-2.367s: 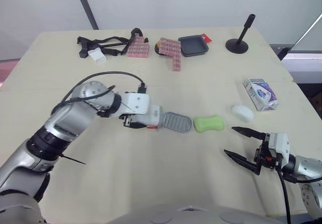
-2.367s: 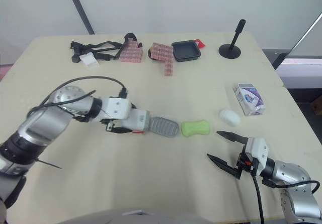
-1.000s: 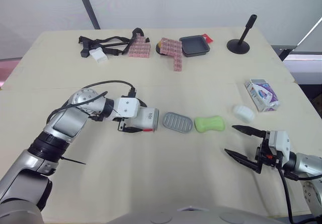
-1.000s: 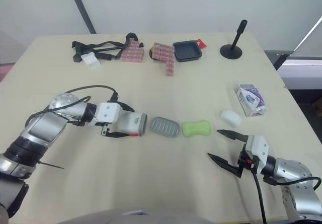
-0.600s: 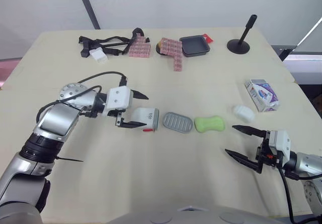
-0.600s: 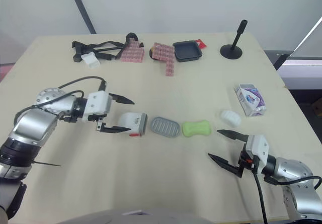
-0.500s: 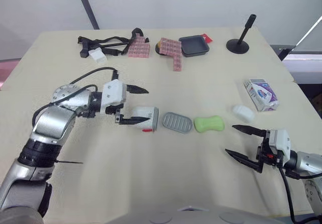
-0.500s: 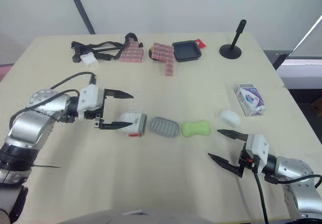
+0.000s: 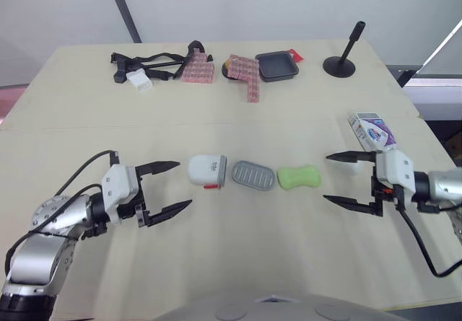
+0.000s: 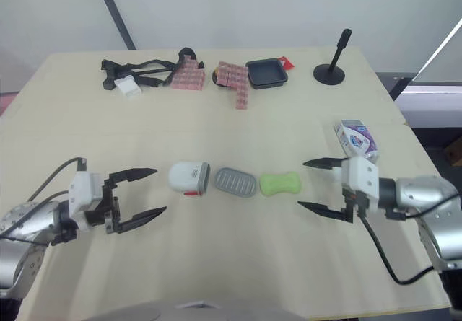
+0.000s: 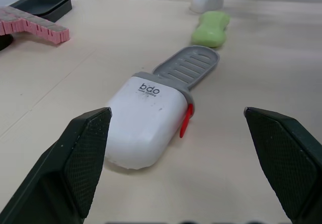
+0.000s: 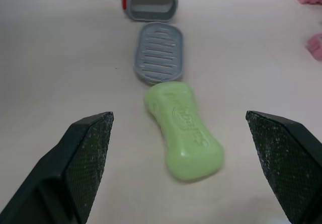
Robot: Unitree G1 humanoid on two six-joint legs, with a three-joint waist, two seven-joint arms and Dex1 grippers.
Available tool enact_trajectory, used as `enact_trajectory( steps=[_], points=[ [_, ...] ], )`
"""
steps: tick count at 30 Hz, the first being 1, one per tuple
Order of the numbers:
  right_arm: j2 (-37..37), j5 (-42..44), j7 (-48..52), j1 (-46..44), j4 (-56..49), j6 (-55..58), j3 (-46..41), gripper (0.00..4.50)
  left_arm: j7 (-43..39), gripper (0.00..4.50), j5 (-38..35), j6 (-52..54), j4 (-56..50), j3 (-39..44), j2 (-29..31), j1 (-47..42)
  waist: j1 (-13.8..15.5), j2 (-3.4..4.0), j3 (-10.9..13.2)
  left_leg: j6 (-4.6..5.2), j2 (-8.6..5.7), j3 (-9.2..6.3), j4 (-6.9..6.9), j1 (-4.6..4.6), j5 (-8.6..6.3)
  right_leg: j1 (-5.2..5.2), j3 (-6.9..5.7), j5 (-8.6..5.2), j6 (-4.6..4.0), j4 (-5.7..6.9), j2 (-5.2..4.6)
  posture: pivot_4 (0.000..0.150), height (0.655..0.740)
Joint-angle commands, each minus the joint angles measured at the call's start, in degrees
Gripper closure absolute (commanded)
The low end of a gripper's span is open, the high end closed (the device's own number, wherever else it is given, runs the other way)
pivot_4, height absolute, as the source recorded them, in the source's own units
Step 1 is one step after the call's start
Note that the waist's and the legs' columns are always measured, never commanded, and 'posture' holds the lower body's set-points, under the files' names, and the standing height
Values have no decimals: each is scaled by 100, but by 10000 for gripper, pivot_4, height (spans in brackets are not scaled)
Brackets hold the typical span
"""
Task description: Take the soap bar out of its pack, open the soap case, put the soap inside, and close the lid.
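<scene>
Green soap bar, waisted and unwrapped, lies flat mid-scene, just right of the grey ribbed tray and white case cover. Left gripper and right gripper flank this row, fingers spread, empty.

The soap case's white cover looks like smooth, faintly glossy plastic, its grey tray is ribbed matt plastic, and the green soap bar has a smooth, dull, waxy skin. The table is pale and matt, the soap pack is printed card, and the black finger pads of the left gripper show a fine stippled, rubbery-looking texture
</scene>
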Motion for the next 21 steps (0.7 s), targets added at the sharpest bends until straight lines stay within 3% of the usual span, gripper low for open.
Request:
enact_trajectory(
  steps=[1, 8, 11, 21],
  points=[
    [-266, -106, 130, -355, -254, 636, 348, 0, -99, 89, -108, -255, -20, 141, 12, 145, 2, 0, 0, 0, 1, 0, 0, 3, 0, -1, 0, 0, 0, 0, 0, 1500, 7400],
    [-111, -527, -58, -1896, -341, 2008, 1419, 0, -644, 89, -4, -773, 58, 30, 117, 764, -104, 0, 1, 1, 3, 7, -1, 26, 0, -7, 7, -1, -1, 6, 4, 1500, 7400],
    [-47, -764, -91, -2157, -346, 2204, 1751, 0, -948, 89, 91, -1201, 134, -67, 169, 913, -69, 0, 0, 0, 9, 7, -2, 27, 0, -8, 3, -2, -4, 6, 8, 1500, 7400],
    [304, -1460, -248, -2584, -39, 2402, 2444, 0, -640, 89, -43, -988, 262, -71, 204, 546, 48, 1, 1, -22, 9, 19, -2, 25, 13, -16, 6, -4, -8, 18, 5, 1500, 7400]
  ],
)
